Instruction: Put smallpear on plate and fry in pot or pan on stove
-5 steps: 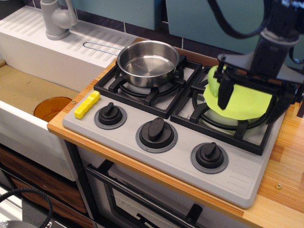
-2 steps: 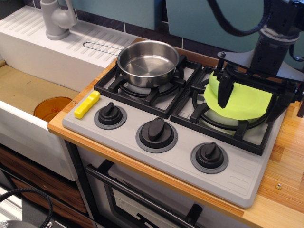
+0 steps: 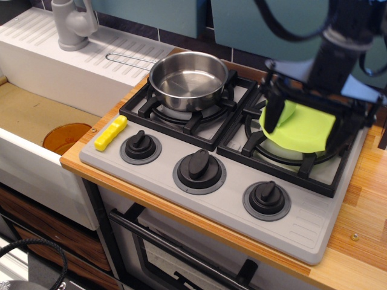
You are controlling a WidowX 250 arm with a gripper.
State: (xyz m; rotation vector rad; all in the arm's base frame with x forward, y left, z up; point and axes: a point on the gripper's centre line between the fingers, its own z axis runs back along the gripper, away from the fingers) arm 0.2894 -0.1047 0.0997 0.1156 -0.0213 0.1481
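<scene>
The lime-green plate [image 3: 296, 136] lies on the right burner of the grey stove [image 3: 302, 223]. My gripper [image 3: 305, 125] hovers just over the plate, blurred by motion, its two dark fingers [image 3: 273, 115] spread wide on either side of it, and it is open. The smallpear does not show clearly; it may be hidden behind the gripper at the plate's far edge. The shiny steel pot [image 3: 188, 78] stands empty on the left burner. The yellow ridged fry [image 3: 110, 133] lies on the stove's front left corner, beside the left knob [image 3: 140, 145].
A sink basin [image 3: 36, 115] with an orange disc [image 3: 65, 138] lies to the left, below the counter edge. A grey faucet [image 3: 72, 24] and a white drainboard [image 3: 121, 57] are at the back left. Wooden counter [image 3: 369, 199] runs along the right.
My gripper has moved a little left and up over the plate and is now blurred. The pot and the fry have not moved.
</scene>
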